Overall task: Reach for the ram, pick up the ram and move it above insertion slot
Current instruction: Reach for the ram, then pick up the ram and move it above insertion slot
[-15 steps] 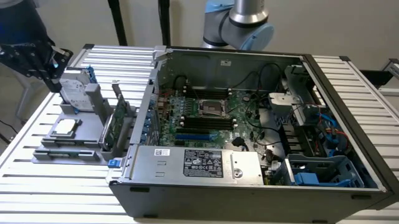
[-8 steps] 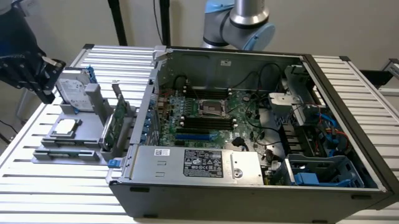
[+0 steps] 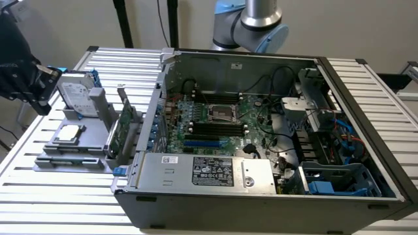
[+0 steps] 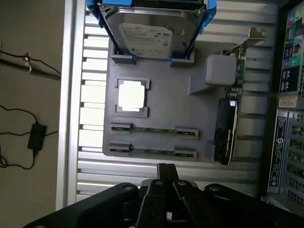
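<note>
jaws pinched shut and empty near the ram, which sits in the grey tray, lower left in the exterior view; coming down closed like that they'd just bump it

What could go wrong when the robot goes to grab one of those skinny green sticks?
1. One green stick lies right beside a second stick in the gray tray, so the gripper could nudge both.
2. The gripper is shut; coming down like that, it might press on a stick instead of grabbing it.
3. The big card stands by the sticks' ends and could get bumped.
</note>
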